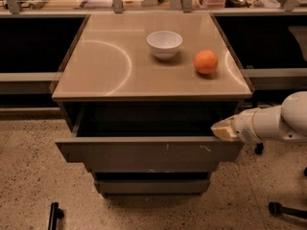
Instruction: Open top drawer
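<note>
The top drawer [148, 153] is the widest grey-brown one, with a flat handleless front and small pale scratch marks right of centre. It stands pulled well out from under the tan tabletop [96, 66], showing a dark interior. My gripper [221, 130] comes in from the right on a white arm and sits at the drawer's upper right corner, at the top edge of the front panel.
A white bowl [164, 43] and an orange [206, 62] sit on the tabletop. Two narrower grey drawers [151, 186] lie below the top one. A dark object [53, 214] lies on the speckled floor at lower left, and chair casters [277, 208] at right.
</note>
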Tool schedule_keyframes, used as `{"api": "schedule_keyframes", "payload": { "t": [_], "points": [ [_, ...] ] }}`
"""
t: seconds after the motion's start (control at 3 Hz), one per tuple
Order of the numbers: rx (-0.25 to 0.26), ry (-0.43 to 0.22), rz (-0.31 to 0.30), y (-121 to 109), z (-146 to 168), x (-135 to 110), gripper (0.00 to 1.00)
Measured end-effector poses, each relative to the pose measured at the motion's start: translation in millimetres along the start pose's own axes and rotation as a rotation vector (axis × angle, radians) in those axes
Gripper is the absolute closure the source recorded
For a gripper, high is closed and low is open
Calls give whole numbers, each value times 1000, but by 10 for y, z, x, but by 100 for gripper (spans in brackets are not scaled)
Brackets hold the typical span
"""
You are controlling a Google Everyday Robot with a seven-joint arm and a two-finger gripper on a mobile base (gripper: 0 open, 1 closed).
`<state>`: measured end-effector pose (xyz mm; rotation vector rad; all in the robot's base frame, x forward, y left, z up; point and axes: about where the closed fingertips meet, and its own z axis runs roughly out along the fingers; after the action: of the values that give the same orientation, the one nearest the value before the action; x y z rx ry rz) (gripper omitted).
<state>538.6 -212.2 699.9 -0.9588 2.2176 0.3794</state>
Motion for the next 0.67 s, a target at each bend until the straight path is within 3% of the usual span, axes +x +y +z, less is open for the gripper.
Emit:
{"api": "schedule_keyframes", "payload": {
  "t": [0.67],
  "points": [
    [-24,-24,16,57,106,19,100]
  ]
}}
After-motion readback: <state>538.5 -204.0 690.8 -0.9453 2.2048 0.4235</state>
